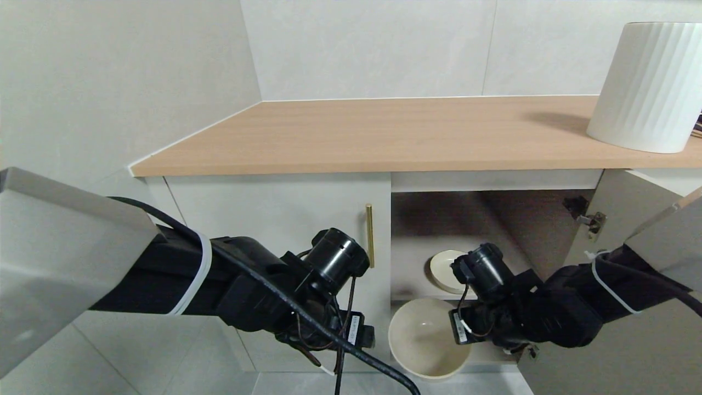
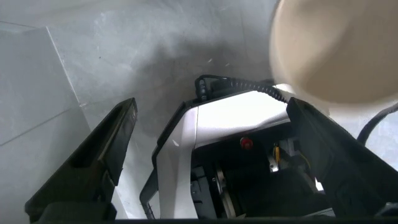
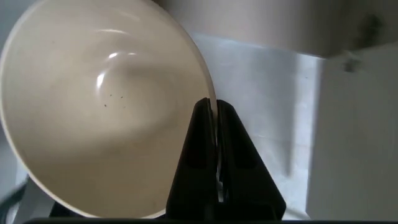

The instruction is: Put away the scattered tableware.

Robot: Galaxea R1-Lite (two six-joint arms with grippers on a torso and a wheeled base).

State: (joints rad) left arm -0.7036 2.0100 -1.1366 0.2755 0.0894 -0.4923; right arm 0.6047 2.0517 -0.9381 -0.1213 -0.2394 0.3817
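Pinching the rim of a cream-coloured round ceramic bowl [image 1: 425, 337], the right claw [image 3: 216, 111] has its two black fingers pressed together on the bowl's thin wall, one inside and one outside. The bowl sits low in front of the open right compartment of a white cabinet [image 1: 274, 219], at the compartment's front edge, with its mouth turned up towards the head camera. Whether its underside touches the cabinet floor cannot be told. Deeper in the same compartment, behind the right wrist, a small cream round plate [image 1: 445, 269] lies flat on the compartment's shelf, apart from the bowl.

The left claw [image 2: 211, 109] is to the left of the bowl, in front of the closed left cabinet door and just below its slim brass bar handle [image 1: 369, 235]. Its dark fingers [image 2: 106, 155] are spread wide with nothing between them. In the left wrist view the bowl's outer wall sits just past one fingertip, and pale grey floor tiles [image 2: 93, 50] lie beyond.

The white right-hand cabinet door [image 1: 620, 203] is swung open on its metal hinge [image 1: 592, 222]. Above the cabinet runs a light wooden bench [image 1: 384, 131], and a tall white ribbed cylinder [image 1: 647, 88] stands at its far right end
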